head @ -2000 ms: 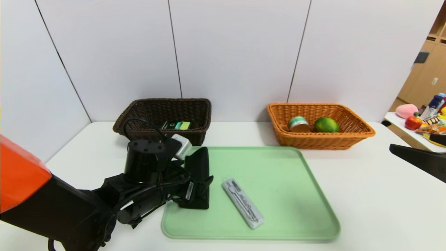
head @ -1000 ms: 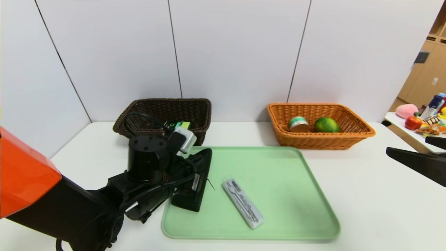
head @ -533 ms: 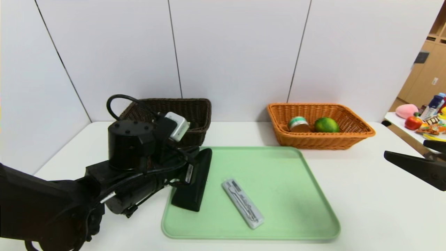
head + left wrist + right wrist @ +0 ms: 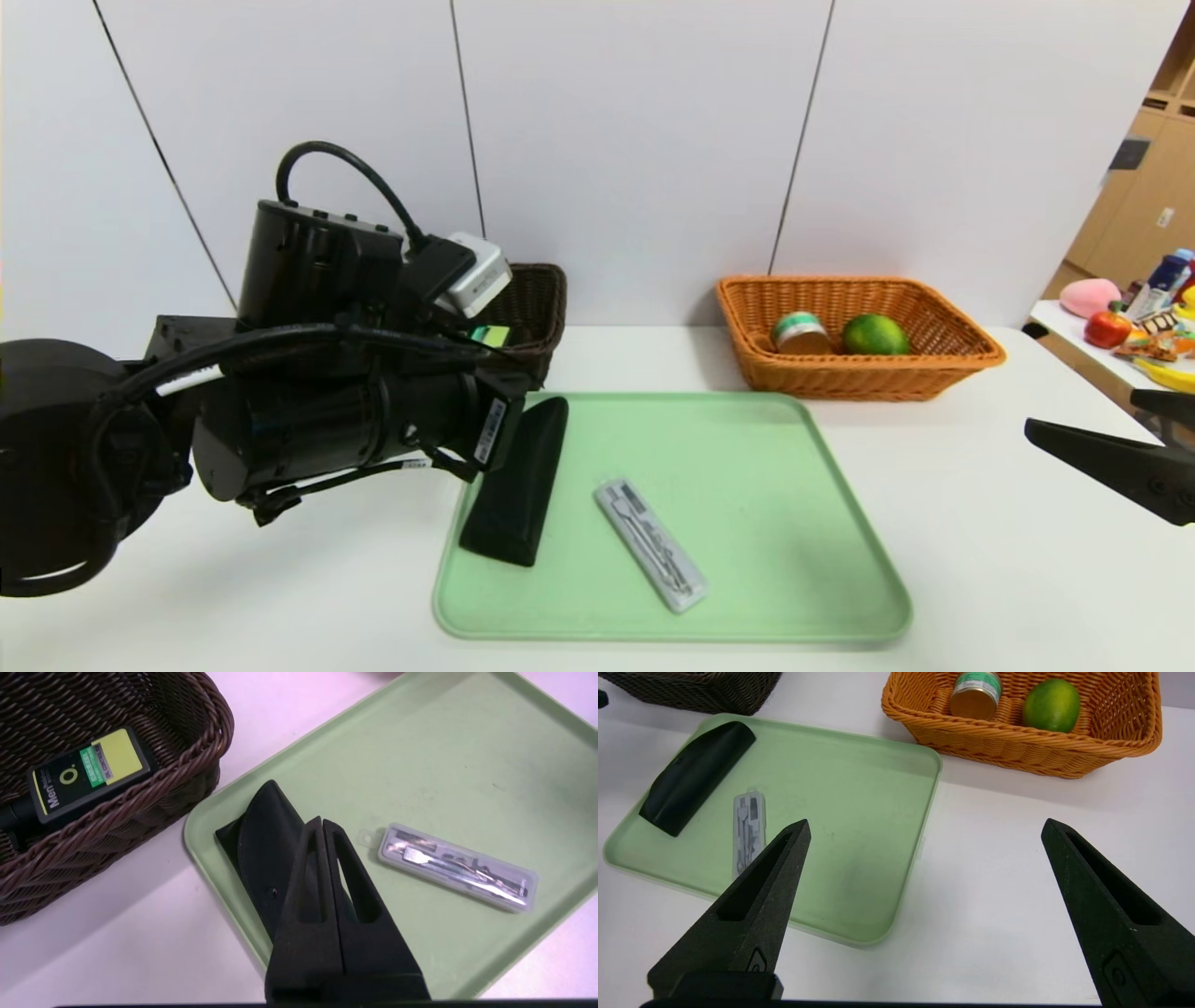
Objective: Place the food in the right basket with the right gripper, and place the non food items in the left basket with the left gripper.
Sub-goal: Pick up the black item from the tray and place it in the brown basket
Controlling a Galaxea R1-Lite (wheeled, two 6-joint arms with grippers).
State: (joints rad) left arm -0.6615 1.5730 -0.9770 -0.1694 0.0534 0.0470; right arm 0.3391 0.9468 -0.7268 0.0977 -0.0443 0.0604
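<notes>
The left gripper (image 4: 322, 823) has its jaws pressed together with nothing between them, the tips hanging above the black pouch (image 4: 266, 858); whether they touch the fabric cannot be told. In the head view the gripper itself is hidden behind the bulky left arm, which also covers most of the dark brown basket (image 4: 537, 303).

Taking the green tray (image 4: 747, 467) as landmark: the pouch (image 4: 518, 481) lies along the tray's left edge, its far end close to the tray's back rim. The clear cutlery case (image 4: 651, 544) lies just right of the pouch on the tray, apart from it; the metal pieces inside can be made out. The dark brown basket (image 4: 140, 807) stands just beyond the tray's far-left corner, and the pump bottle (image 4: 84, 777) lies on its side inside it, its pump end cut off at the frame edge. The orange basket (image 4: 943, 359) stands just beyond the tray's far-right corner and holds the tin can (image 4: 799, 332) and the lime (image 4: 875, 334) side by side.

The right gripper (image 4: 924, 828) hovers over the bare table (image 4: 1008, 523) to the right of the tray, jaws spread wide and empty; the head view catches both fingers at its right edge. Assorted items on a separate table far right include a red apple and a banana.
</notes>
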